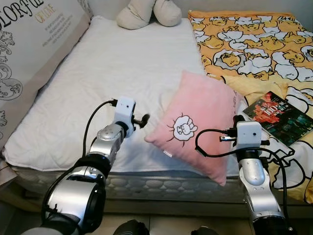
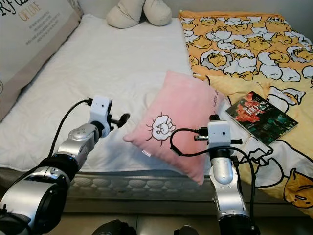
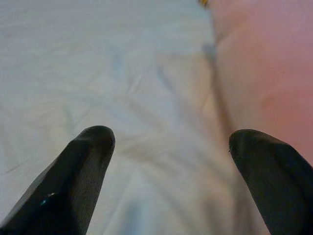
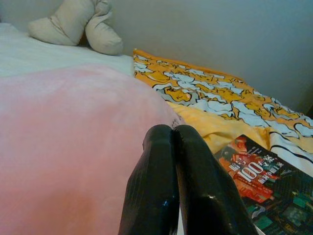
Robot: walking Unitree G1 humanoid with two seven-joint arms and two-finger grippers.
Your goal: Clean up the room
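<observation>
Here the pillow is flanked: left gripper, spread wide, at nine o'clock; right gripper, pressed closed and empty, at three. The corner should be pinched squarely.

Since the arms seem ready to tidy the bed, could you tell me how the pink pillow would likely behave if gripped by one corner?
The pink pillow looks plush and puffy, so it is probably light and would sag from a corner grip. Its fuzzy cover should resist slipping. The left gripper is open beside its corner; the right gripper is shut at its other edge.
</observation>
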